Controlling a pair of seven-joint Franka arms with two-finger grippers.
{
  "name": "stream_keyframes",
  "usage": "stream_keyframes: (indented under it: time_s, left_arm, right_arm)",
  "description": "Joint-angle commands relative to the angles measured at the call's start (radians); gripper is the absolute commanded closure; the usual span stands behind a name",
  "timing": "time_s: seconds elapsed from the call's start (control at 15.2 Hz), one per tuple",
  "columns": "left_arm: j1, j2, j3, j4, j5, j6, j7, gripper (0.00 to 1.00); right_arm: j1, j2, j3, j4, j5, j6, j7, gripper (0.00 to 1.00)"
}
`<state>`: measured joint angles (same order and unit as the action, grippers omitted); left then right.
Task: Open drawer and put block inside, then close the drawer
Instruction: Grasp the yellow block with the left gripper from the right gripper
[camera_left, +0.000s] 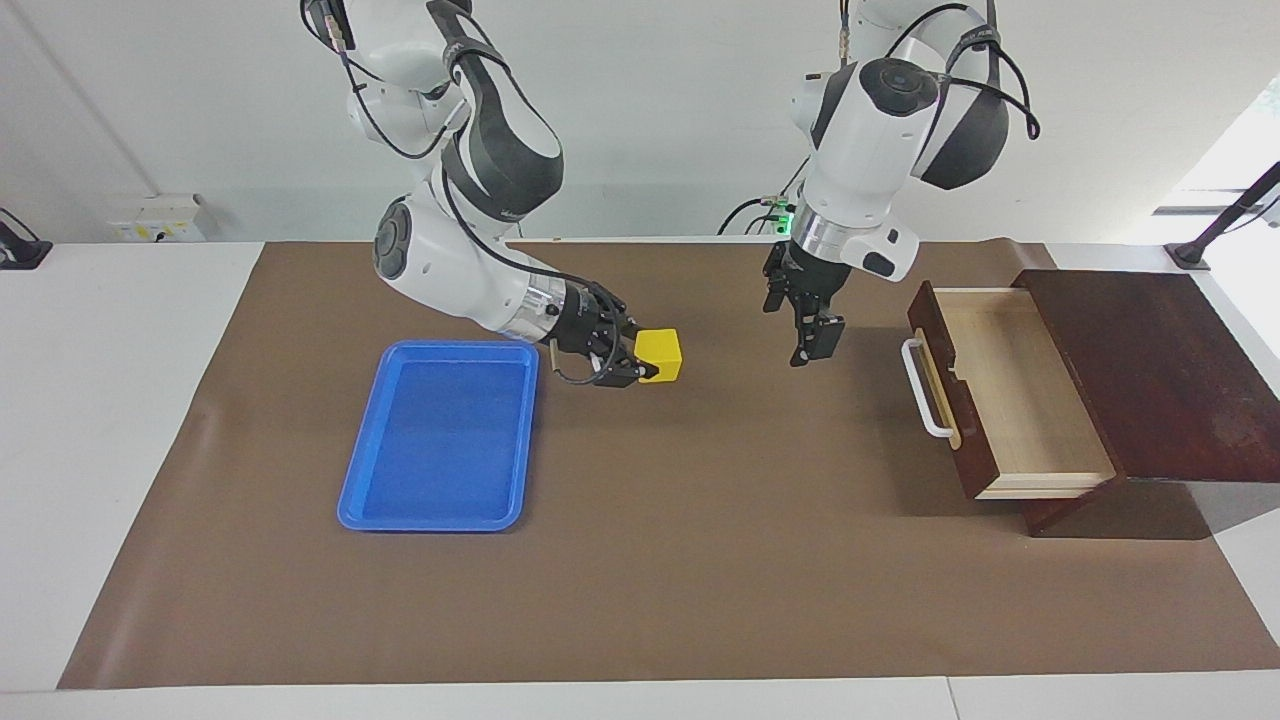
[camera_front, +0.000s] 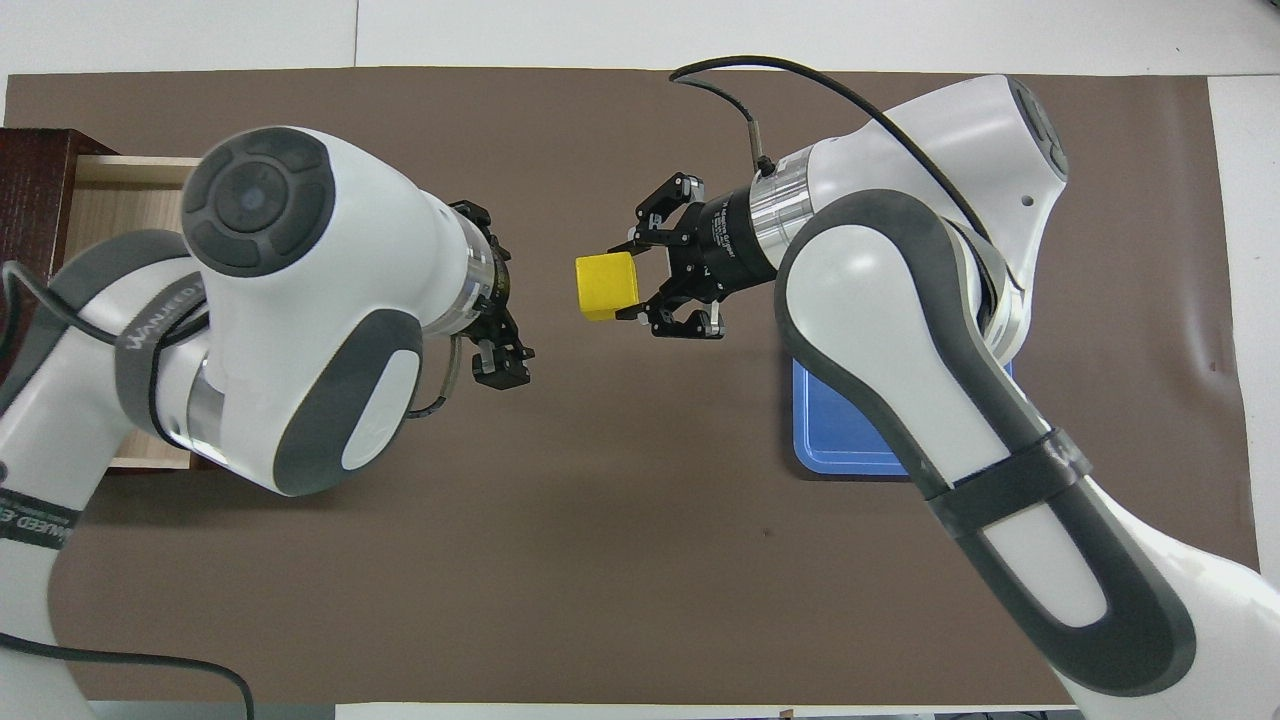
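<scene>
the jaws of the right gripper (camera_left: 640, 362) are clenched on the block (camera_left: 659, 355), which sits between its fingertips, up over the brown mat (camera_left: 700, 560) between the blue tray (camera_left: 440, 440) and the drawer (camera_left: 1010, 390). the left gripper (camera_left: 808, 345) hangs over the mat between the block and the drawer's white handle (camera_left: 925, 388); its jaws are wide open. the drawer stands pulled out of its dark box (camera_left: 1150, 370), light wood interior showing.
</scene>
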<state>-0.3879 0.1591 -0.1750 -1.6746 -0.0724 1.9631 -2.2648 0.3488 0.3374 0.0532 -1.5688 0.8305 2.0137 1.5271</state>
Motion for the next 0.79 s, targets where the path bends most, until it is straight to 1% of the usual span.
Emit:
stream_keyframes:
  time_s: [0.0,0.07,0.13,0.73]
  left_arm:
    - [-0.028,0.051,0.017,0.024,-0.043,0.028,-0.018,0.0]
    - [-0.043,0.065,0.017,0.051,-0.047,0.031,-0.018,0.0]
    - [-0.045,0.065,0.017,0.056,-0.047,0.03,-0.018,0.0]
    - [-0.069,0.072,0.017,0.058,-0.047,0.071,-0.039,0.0]
  right_arm:
    - [0.013,-0.006,-0.004,-0.008,0.025,0.02,0.018,1.0]
    - [0.013,-0.006,-0.004,-0.008,0.025,0.02,0.018,1.0]
    - [0.013,-0.006,-0.004,-0.008,0.025,0.02,0.018,1.0]
    - [0.013,-0.006,-0.003,-0.008,0.025,0.02,0.022,1.0]
